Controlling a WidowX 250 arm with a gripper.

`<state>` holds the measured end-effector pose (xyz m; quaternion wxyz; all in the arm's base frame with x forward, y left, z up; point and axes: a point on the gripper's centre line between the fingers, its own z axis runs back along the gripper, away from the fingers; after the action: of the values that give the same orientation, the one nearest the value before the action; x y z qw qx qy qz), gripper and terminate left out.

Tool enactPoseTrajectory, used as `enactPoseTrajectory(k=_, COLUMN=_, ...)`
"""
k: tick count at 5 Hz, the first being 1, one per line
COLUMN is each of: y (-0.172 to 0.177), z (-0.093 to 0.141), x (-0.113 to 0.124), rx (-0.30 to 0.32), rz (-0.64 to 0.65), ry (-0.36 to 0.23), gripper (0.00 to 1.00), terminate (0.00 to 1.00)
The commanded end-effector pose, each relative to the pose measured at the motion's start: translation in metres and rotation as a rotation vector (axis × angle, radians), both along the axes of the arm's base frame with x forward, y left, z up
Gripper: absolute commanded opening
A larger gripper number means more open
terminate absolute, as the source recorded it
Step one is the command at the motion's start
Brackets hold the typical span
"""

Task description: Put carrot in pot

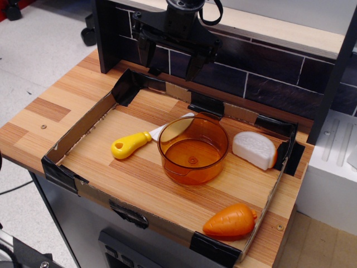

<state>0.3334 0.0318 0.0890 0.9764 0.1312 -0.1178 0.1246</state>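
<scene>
The carrot (230,221) is a stubby glossy orange toy lying on its side at the front right corner of the cardboard tray. The pot (193,149) is a round translucent amber pot standing upright in the middle of the tray, with nothing inside it. My gripper (170,59) hangs high above the tray's back edge, well behind the pot and far from the carrot. Its two black fingers are spread apart and hold nothing.
A toy knife with a yellow handle (130,145) lies left of the pot, its blade partly behind the pot. A white half-round toy with an orange rim (255,149) lies right of the pot. The low cardboard tray wall (83,129) rings everything. A dark tiled backsplash (268,78) stands behind.
</scene>
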Motion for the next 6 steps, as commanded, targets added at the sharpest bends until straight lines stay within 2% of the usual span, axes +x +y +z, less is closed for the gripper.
enactPoseTrajectory(k=1, y=0.0, z=0.0, x=0.0, rx=0.0, rz=0.0, ry=0.0, gripper=1.0, terminate=0.0)
enactPoseTrajectory(k=2, y=-0.013, z=0.014, x=-0.004, rx=-0.016, rz=-0.172, ry=-0.061, gripper=1.0, terminate=0.0)
enactPoseTrajectory(k=3, y=-0.029, z=0.039, x=-0.018, rx=-0.084, rz=-0.37, ry=-0.146, gripper=1.0, terminate=0.0)
enactPoseTrajectory(k=4, y=-0.045, z=0.046, x=-0.043, rx=-0.175, rz=-0.601, ry=-0.155, gripper=1.0, terminate=0.0)
enactPoseTrajectory(k=5, y=-0.067, z=0.035, x=-0.073, rx=-0.183, rz=-0.844, ry=-0.032, gripper=1.0, terminate=0.0)
enactPoseTrajectory(k=6, y=-0.081, z=0.026, x=-0.091, rx=-0.192, rz=-1.088, ry=0.046, gripper=1.0, terminate=0.0)
